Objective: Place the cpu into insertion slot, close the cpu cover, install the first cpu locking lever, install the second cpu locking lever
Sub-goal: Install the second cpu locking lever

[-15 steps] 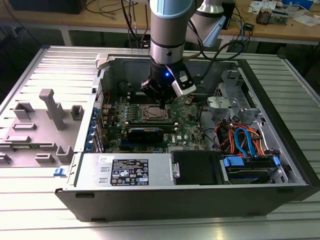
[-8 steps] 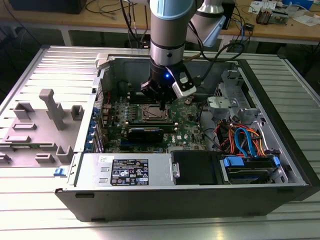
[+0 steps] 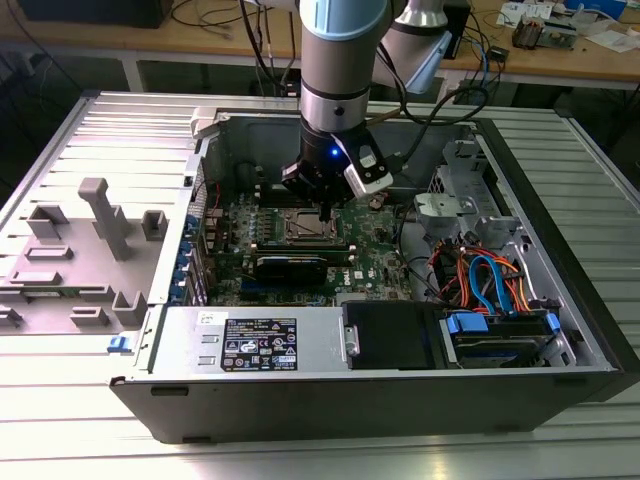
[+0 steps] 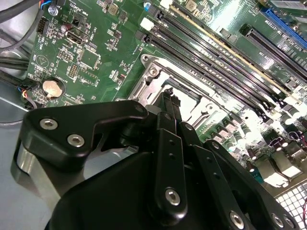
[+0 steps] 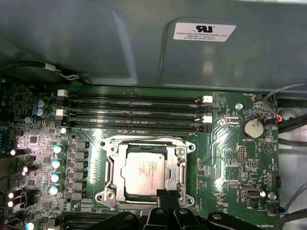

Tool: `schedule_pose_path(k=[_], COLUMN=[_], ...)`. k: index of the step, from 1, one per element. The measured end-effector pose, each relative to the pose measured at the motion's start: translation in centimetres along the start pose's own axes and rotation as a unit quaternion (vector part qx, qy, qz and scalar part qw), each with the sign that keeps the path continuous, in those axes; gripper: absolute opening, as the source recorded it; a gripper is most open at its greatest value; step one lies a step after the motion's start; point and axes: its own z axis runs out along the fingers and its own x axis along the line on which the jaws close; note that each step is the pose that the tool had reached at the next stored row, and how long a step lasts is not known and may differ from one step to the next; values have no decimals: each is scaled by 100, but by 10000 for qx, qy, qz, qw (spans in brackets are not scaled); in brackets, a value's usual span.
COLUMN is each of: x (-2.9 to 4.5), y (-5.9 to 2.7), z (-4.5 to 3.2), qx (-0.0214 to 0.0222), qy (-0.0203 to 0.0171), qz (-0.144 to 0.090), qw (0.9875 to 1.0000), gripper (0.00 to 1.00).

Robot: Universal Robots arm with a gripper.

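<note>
With the cpu [image 5: 144, 173] seated in the insertion slot [image 5: 111, 158] under the cpu cover [image 5: 181, 168], my claw [image 5: 167, 197], pressed together at its edge, could slip and scrape the board.

cpu [image 5: 144, 173]: dull grey metal (matt) | cpu cover [image 5: 111, 158]: shiny silver metal | fingers [image 5: 168, 199]: matt black
</note>
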Motion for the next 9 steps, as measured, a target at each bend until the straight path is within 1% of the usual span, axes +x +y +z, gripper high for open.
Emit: schedule_pose_path(k=[4,7,9], x=[0,0,4], y=[-1,-13,-94], z=[0,-6,-11], qx=[0,-4,-15], qy=[0,21,24], qz=[0,1,2], qw=[10000,10000,10000], gripper=[11,11,11])
